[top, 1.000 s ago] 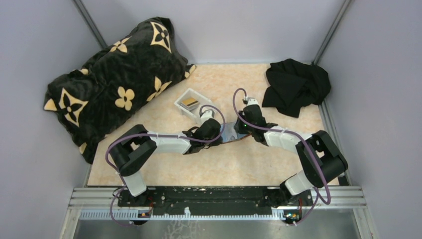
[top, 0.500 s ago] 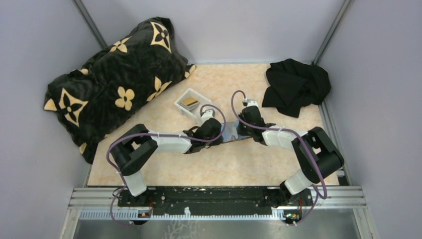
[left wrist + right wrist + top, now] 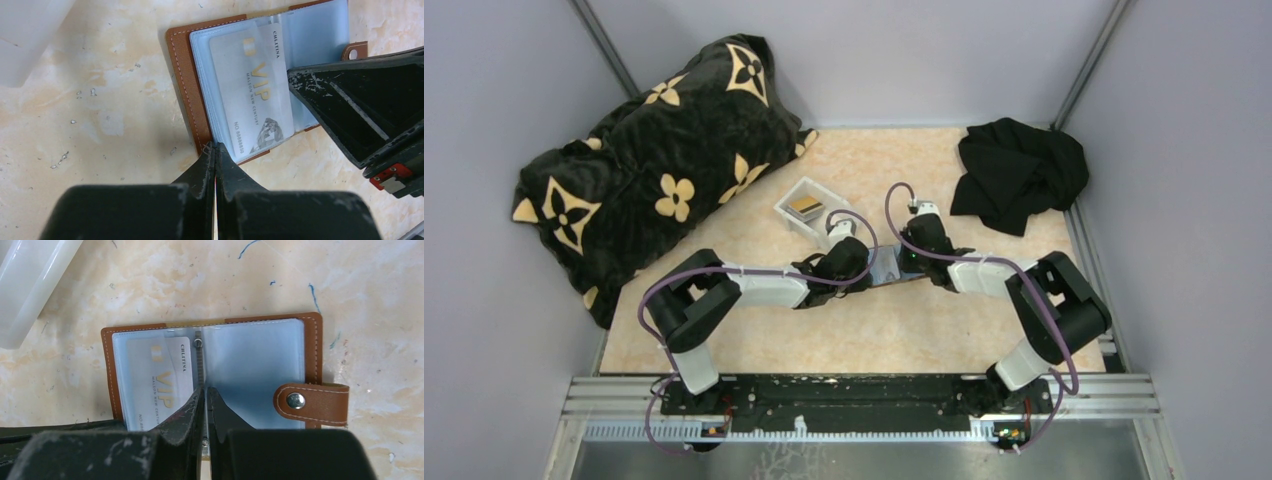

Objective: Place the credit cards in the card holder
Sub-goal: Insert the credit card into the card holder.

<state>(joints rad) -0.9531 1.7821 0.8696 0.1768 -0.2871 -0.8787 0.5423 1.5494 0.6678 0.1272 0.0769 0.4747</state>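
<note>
Over the last second I eased the right fingers (image 3: 187,412) down and narrowed them to a slit over the spine of the open card holder (image 3: 250,365), which lay flat mid-desk (image 3: 864,330); whether they pinched a sleeve I could not tell. The left fingers (image 3: 202,170), pressed together, stayed at its corner. One silver card (image 3: 250,90) sat in a clear sleeve, reading "CHLITINA", "VIP" and "MALSON NEW CENTURY". I judged it stowed, with a gold card (image 3: 804,205) waiting in the white tray (image 3: 786,212).
</note>
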